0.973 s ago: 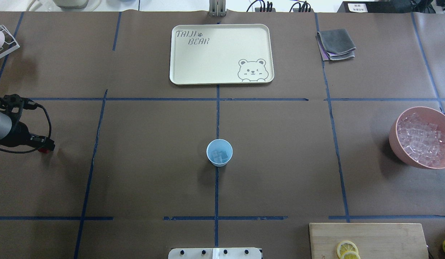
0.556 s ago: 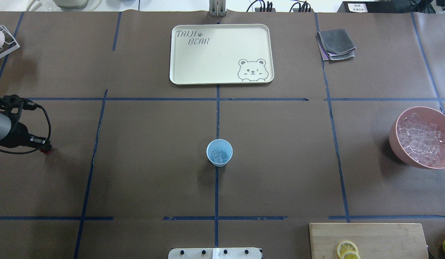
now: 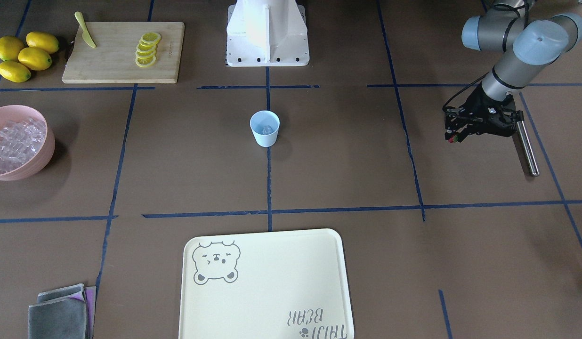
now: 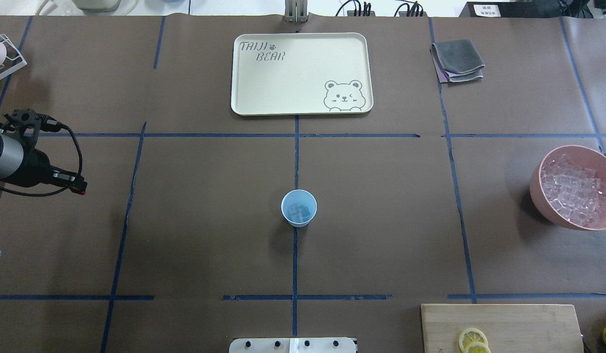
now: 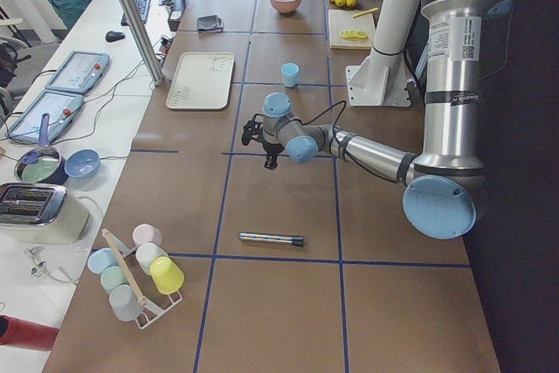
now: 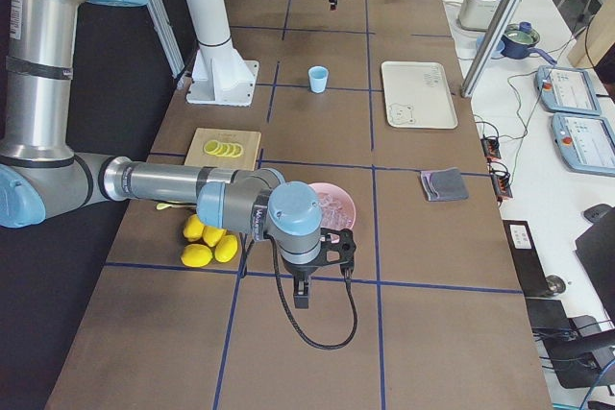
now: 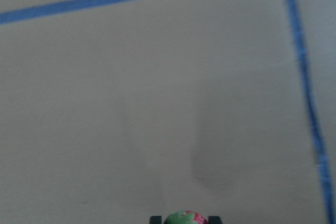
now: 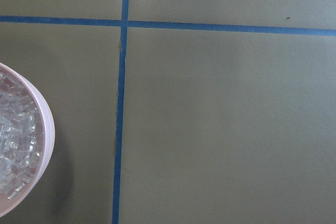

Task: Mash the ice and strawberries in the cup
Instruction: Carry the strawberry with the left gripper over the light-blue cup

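Note:
The light blue cup (image 4: 298, 208) stands upright at the table's middle with a few ice cubes (image 4: 301, 212) inside; it also shows in the front view (image 3: 264, 128). More ice (image 4: 572, 191) fills the pink bowl (image 4: 538, 196) at the right edge. My left gripper (image 4: 80, 189) hovers far left of the cup, shut on the small red strawberry (image 7: 184, 217), whose green top shows between the fingertips in the left wrist view. In the front view the left gripper (image 3: 453, 138) shows a red bit at its tip. My right gripper (image 6: 300, 295) shows only in the exterior right view, near the bowl; it is open.
A metal rod (image 3: 526, 148) lies on the table beside my left arm. A cream bear tray (image 4: 244, 73) sits at the far middle and a grey cloth (image 4: 457, 60) at the far right. A cutting board (image 3: 117, 66) with lemon slices and whole lemons (image 3: 25, 56) lies near the robot base.
My left gripper has moved with the strawberry a little toward the table's middle and away from the robot. The cup and bowl have not moved.

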Robot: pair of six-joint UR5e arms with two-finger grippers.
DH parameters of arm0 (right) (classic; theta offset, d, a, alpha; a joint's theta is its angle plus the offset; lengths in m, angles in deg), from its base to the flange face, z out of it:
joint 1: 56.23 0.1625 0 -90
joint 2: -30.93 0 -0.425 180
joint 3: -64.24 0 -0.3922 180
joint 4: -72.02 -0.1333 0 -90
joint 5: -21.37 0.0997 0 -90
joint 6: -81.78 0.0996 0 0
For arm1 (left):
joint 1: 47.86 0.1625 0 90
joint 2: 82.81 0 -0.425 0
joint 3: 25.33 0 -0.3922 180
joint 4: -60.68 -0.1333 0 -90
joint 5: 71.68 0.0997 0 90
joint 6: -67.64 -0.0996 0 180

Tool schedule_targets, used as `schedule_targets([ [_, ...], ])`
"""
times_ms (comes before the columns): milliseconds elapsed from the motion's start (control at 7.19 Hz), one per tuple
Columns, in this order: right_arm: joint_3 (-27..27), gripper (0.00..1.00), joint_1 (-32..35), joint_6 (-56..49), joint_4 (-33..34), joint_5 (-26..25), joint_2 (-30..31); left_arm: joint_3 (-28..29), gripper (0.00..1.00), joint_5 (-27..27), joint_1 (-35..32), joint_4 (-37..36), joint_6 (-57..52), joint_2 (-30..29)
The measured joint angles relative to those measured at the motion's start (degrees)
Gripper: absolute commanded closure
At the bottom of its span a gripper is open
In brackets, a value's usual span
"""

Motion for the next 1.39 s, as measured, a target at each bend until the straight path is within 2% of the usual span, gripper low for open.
schedule_targets([
  [278,0.0,0.01,0.0,0.0,0.0,0.0,0.0,-2.0,1.0,0.0,0.1,-10.2,3.7,-9.3],
  [556,0.0,0.01,0.0,0.0,0.0,0.0,0.0,-2.8,1.0,0.1,1.2,-22.8,10.0,-21.3],
  [834,0.0,0.01,0.0,0.0,0.0,0.0,0.0,-3.3,1.0,1.8,6.9,-34.4,19.0,-33.3],
  [1112,0.0,0.01,0.0,0.0,0.0,-0.1,0.0,0.0,1.0,8.3,15.3,-41.8,29.4,-45.0],
  [1390,0.0,0.01,0.0,0.0,0.0,-0.1,0.0,8.6,1.0,16.9,24.1,-42.7,39.6,-54.3],
])
